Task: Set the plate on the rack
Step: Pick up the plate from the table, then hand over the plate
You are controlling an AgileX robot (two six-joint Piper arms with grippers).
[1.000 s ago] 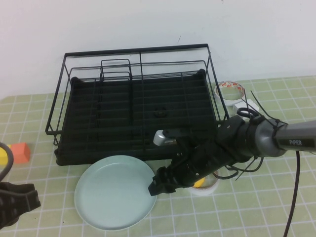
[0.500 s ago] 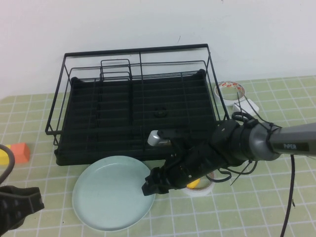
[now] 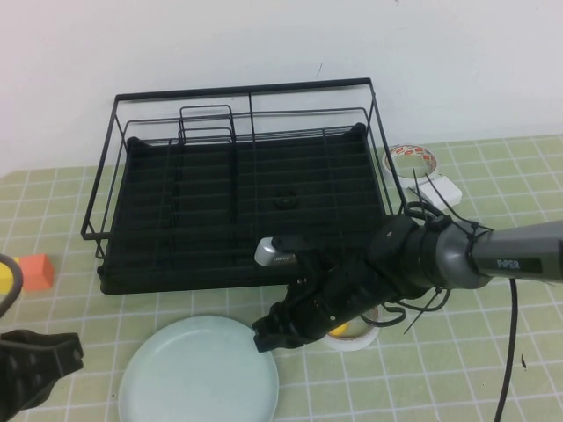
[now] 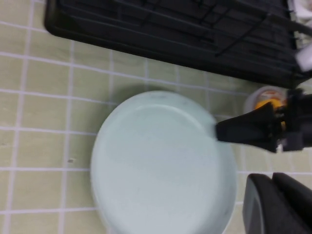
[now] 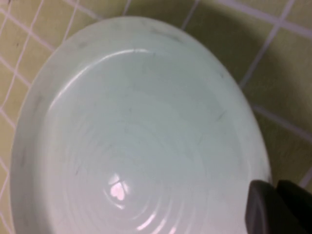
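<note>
**Ana:** Since the job is to get the plate (image 3: 199,373) onto the rack (image 3: 242,189), where does the plate sit?

**Ben:** Flat on the bench (image 3: 493,352), close to the near edge and a bit left of centre, in front of the rack and clear of it. It is not on the rack yet.

**Ana:** And the right gripper (image 3: 268,335)?

**Ben:** Low, at the plate's right-hand rim, with the arm reaching across from the right edge of the bench. In the left wrist view its dark tip (image 4: 243,130) touches or slightly overlaps the rim. I read its jaws as drawn together, with nothing between them; whether a finger has slipped under the rim I cannot tell. My guess is that it works at the edge because a flat plate offers nothing else to pinch.

**Ana:** The left gripper (image 3: 35,374)?

**Ben:** At the near left corner of the bench, beside the plate but apart from it. Its jaws are shut. It may be waiting to steady the far side of the plate.

**Ana:** Anything in the way?

**Ben:** A white tape roll with something yellow in it (image 3: 352,332) lies right under the right arm, another roll (image 3: 411,162) by the rack's right end, and an orange block (image 3: 35,272) near the left edge. The lift must clear the rack's front wire.
</note>
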